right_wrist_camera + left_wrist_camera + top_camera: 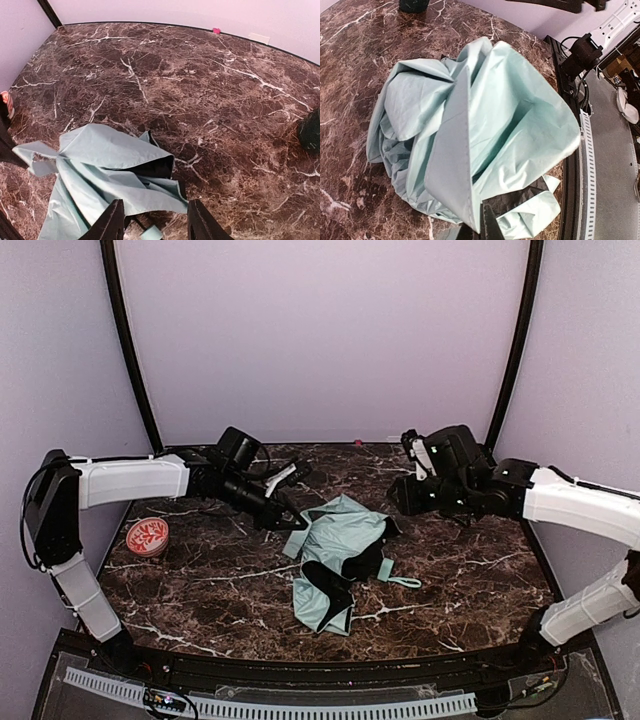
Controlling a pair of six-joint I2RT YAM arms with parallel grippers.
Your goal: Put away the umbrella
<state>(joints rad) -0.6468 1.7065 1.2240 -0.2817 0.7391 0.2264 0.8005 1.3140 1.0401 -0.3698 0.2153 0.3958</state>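
Top view: logged pale mint-green folding fabric umbrella (pixel 340 552) lying crumpled about mid-table on dark brown, white-veined marble tabletop (pixel 200 580), black lining showing in patches. Left gripper (pixel 297 522) at its left edge. Round pink-red object (pixel 147 536) well apart, far left. Left wrist view: canopy bunched, one seamed fold rising to the dark fingers (pixel 488 225), which are pinched closed on it. Right wrist view: right gripper (pixel 156 212) spread wide, holding nothing, poised over canopy's edge. Dark green mug (pixel 310 131) partly seen at right border.
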